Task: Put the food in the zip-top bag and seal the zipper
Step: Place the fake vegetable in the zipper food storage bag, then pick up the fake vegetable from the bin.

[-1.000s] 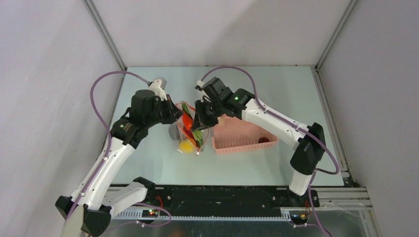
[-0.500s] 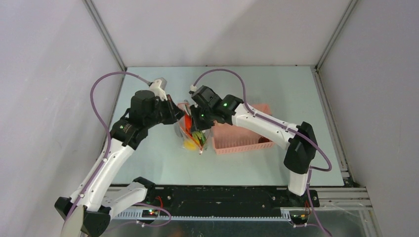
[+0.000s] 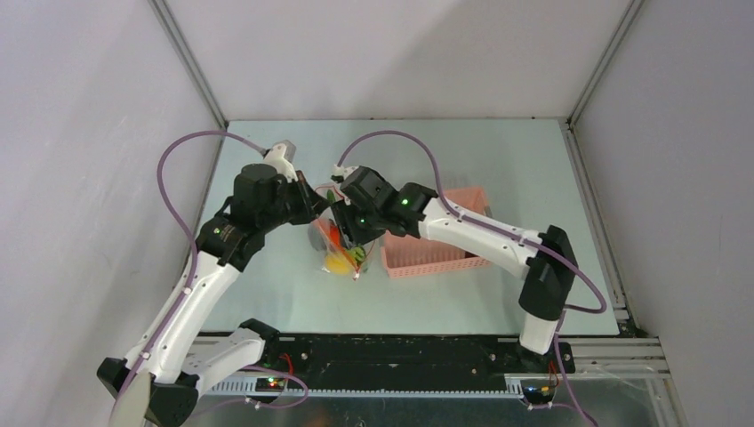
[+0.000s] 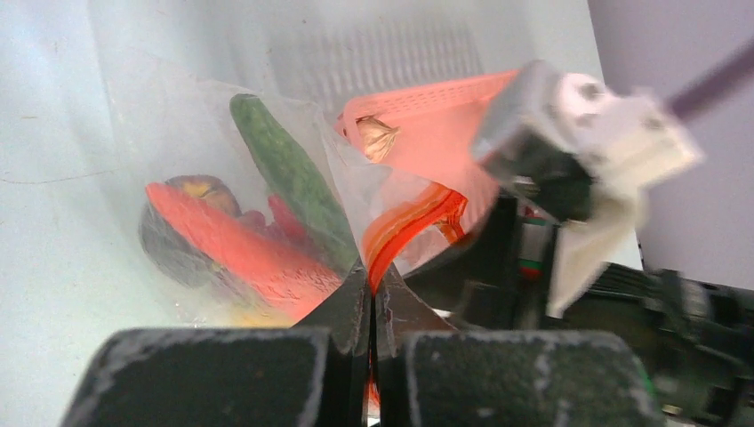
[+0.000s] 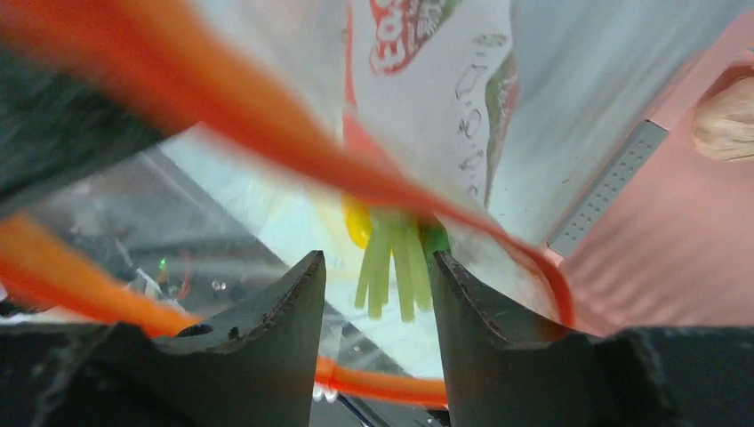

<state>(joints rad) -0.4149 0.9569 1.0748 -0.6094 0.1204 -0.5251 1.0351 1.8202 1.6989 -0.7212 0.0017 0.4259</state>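
The clear zip-top bag [image 3: 331,238] hangs between both arms, its mouth upward. My left gripper [image 4: 371,277] is shut on the orange-red zipper [image 4: 411,218] at the bag's edge. Through the plastic I see food: a red chili [image 4: 233,247], a long green pod [image 4: 286,173] and a dark round fruit [image 4: 188,189]. My right gripper [image 5: 375,267] stands open at the bag's mouth. Beyond its fingers lie a yellow fruit [image 5: 356,222] and a pale green stalky piece [image 5: 396,267]. The zipper strip [image 5: 258,111] crosses above and below the jaws. From above, the yellow fruit [image 3: 336,263] lies low in the bag.
A pink mesh basket [image 3: 440,256] stands right beside the bag, under my right forearm. A brownish piece [image 4: 377,135] lies in it. The enclosure walls rise at the back and on both sides.
My right gripper has moved left and down over the bag's mouth, and its jaws have parted. The bag has sagged a little. My left gripper keeps its hold.
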